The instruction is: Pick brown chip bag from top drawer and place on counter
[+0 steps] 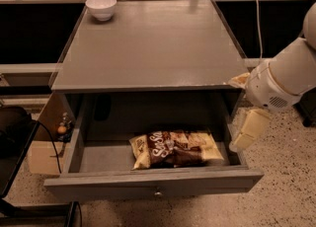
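Observation:
The brown chip bag lies flat in the open top drawer, right of its middle, with white script lettering facing up. The counter is the grey top above the drawer. My gripper hangs at the cabinet's right side, beside the drawer's right wall and level with the counter's front right corner. Its cream fingers are spread apart and hold nothing. It is to the right of the bag and above it, not touching it.
A white bowl stands at the counter's back left corner. A white cable runs down behind the cabinet on the right. A cardboard box and dark objects sit on the floor at the left.

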Controlling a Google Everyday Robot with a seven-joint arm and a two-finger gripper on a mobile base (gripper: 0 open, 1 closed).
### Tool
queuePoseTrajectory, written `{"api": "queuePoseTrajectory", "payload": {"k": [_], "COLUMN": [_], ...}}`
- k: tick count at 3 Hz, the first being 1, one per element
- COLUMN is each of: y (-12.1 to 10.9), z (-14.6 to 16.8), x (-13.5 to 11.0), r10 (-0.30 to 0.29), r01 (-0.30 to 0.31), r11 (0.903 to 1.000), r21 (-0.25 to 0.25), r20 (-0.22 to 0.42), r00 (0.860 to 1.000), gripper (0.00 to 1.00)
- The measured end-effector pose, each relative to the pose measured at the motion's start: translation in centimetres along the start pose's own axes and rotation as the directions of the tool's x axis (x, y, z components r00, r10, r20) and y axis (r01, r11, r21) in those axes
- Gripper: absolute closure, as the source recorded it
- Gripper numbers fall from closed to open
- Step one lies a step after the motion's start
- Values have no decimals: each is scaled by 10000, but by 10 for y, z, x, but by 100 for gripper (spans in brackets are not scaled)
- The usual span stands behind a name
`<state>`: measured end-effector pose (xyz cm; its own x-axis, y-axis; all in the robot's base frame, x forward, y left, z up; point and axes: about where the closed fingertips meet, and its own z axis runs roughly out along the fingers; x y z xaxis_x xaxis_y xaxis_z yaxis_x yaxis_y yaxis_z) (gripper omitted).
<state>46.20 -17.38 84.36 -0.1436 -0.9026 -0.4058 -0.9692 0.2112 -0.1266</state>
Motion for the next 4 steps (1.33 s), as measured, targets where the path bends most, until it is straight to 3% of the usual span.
{"api": "queuePoseTrajectory", "payload": {"k": [2, 4], "y": [9, 16], "z": [40, 72], "x": [10, 9], "r10": [180, 182], "r01": [-170, -126], "r11": [9989, 9969], "r21": [-432, -778], "r20": [240, 717], "r00": [9996, 9973], "gripper": [0, 33]}}
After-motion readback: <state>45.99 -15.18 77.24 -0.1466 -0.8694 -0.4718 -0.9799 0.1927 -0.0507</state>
